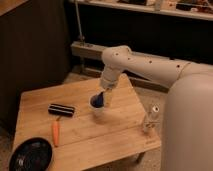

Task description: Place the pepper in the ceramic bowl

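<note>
The pepper, small, slim and orange, lies on the wooden table near its front left. A dark round bowl sits at the table's front left corner, just below and left of the pepper. My gripper hangs at the table's middle, right over a small white cup-like bowl with something blue at its rim. The gripper is well to the right of the pepper and apart from it.
A black cylindrical bar lies just behind the pepper. A small clear bottle stands near the table's right edge. My white arm reaches in from the right. A dark wall and shelving stand behind the table.
</note>
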Controlling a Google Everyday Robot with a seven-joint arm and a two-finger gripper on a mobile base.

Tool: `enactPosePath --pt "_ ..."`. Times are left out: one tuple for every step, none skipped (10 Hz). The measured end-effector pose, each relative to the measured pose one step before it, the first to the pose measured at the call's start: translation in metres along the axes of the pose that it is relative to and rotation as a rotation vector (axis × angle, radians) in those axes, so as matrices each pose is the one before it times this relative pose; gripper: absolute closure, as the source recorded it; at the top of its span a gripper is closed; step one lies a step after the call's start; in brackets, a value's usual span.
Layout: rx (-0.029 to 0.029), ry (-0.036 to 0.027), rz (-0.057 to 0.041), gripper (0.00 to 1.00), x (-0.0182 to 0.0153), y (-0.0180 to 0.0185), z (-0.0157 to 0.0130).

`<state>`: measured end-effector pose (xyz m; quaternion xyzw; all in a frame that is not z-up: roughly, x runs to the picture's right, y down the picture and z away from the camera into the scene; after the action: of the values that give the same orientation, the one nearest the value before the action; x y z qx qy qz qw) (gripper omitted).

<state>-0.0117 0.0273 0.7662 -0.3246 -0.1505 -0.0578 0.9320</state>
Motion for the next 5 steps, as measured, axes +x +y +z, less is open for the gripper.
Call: enactPosePath --pt "0.02074 0.00189 -0.05829 0.20 -0.01294 0.00130 -0.00760" --pt "0.01469 -0.00023 -0.06542 0.20 -0.02235 0.00108 -0.00990" --pt "0.01051 0.00270 -0.05399 0.20 -0.02073 0.00082 -0.00845" --pt "0.01528 0.00502 -0.09829 0.20 -0.04179 0.00252 -0.01250" --pt "0.00616 0.00347 -0.06130 0.20 -0.02624 -0.00005 -0.00617"
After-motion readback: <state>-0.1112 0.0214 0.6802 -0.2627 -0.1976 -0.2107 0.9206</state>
